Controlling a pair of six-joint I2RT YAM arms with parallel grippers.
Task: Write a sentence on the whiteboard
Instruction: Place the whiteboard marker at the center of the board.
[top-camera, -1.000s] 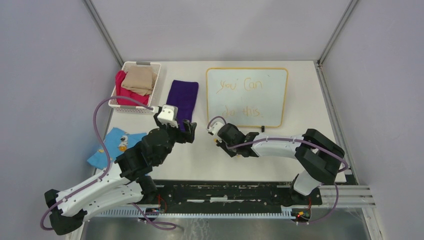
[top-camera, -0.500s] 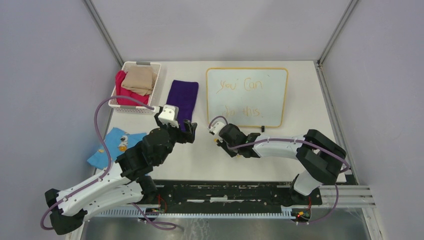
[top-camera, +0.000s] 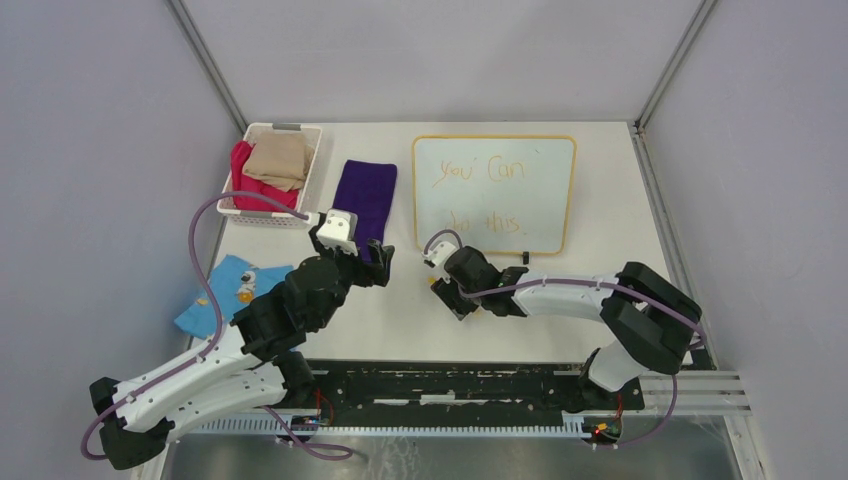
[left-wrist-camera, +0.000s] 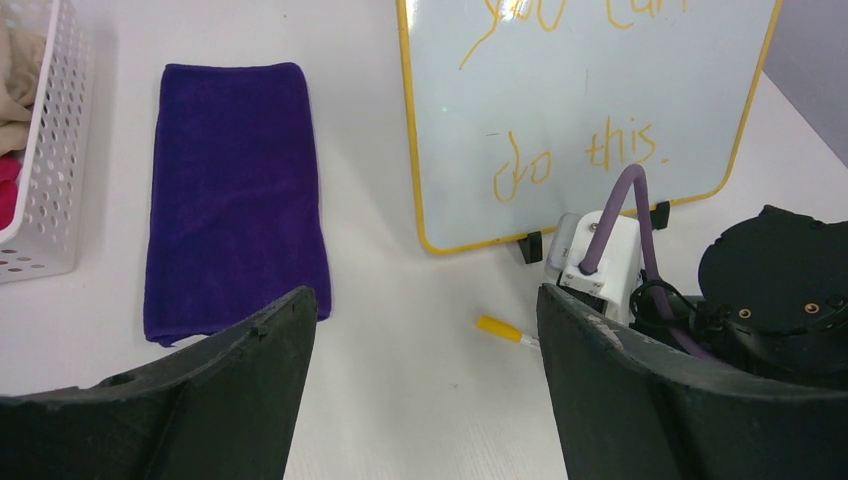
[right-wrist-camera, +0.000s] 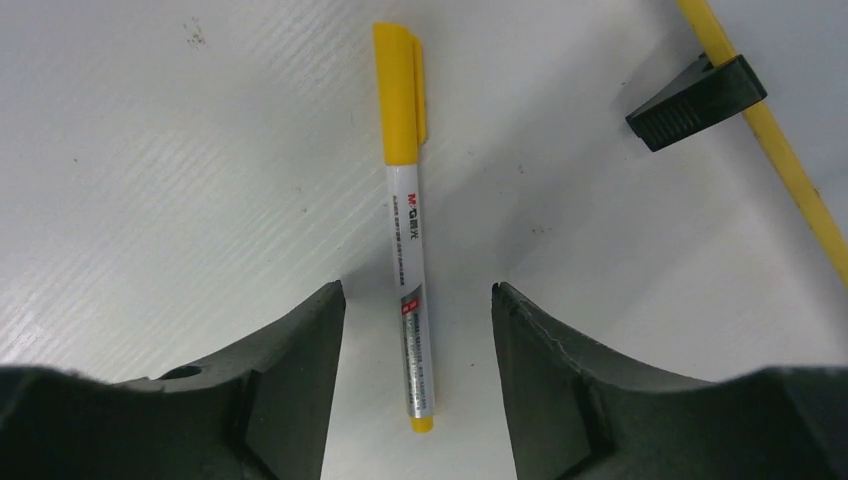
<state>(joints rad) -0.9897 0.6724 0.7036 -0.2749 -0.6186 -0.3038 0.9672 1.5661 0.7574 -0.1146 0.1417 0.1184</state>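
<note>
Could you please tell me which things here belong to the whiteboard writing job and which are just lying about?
Job: whiteboard, sentence, marker.
Lying about: purple cloth, basket of clothes, blue cloth.

My overhead cam sits high up behind the arm bases and looks down on the whole table (top-camera: 400, 330), near edge at the bottom, so everything's small. The left wrist cam rides low around the table's middle, facing the far edge, with the whiteboard (left-wrist-camera: 590, 100) and the purple cloth (left-wrist-camera: 235, 190) fairly close. The right wrist cam stares almost straight down, super close, at the marker (right-wrist-camera: 407, 210) beside a black foot (right-wrist-camera: 695, 102) of the board. Both wrist views share that marker and the board's near edge.
</note>
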